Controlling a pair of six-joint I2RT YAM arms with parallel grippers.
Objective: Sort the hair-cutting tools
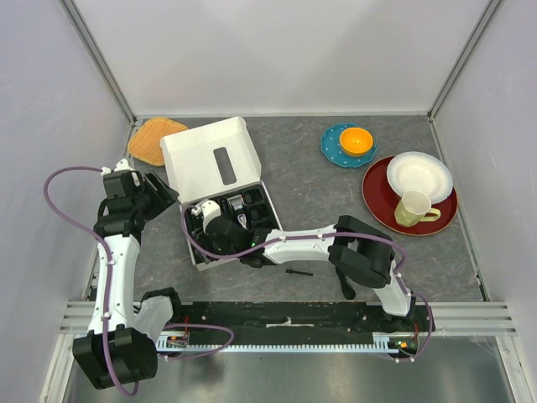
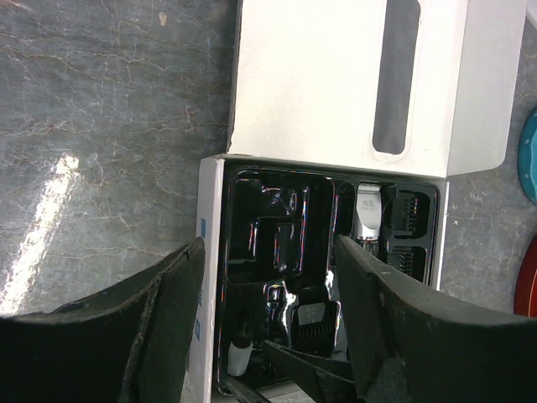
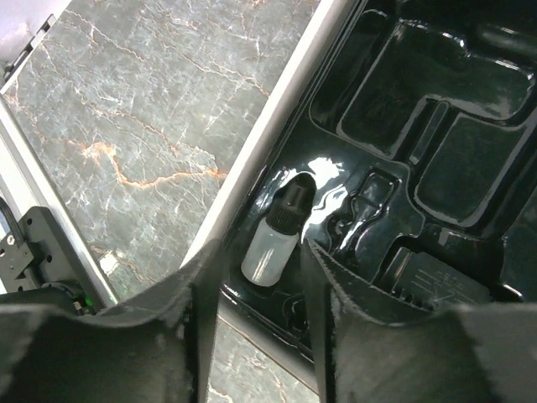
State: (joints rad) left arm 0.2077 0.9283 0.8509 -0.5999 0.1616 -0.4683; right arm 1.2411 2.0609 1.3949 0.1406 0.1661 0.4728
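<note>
The white box [image 1: 207, 155] lies open with its black moulded tray [image 3: 445, 126]. In the tray the silver-headed clipper [image 2: 367, 217] lies beside black comb guards [image 2: 410, 213]; another guard [image 2: 314, 331] sits lower down. My right gripper [image 3: 258, 252] hovers over the tray's near corner, open, with a small white bottle with a black cap [image 3: 270, 245] lying in its recess between the fingers, both apart from it. My left gripper [image 2: 268, 245] hangs open over the box's left side, holding nothing. A thin black brush [image 1: 298, 273] lies on the table near the right arm.
An orange woven mat [image 1: 155, 138] lies behind the box on the left. At the back right are a teal saucer with an orange bowl [image 1: 356, 140] and a red plate [image 1: 382, 201] carrying a white bowl and a cup [image 1: 414, 208].
</note>
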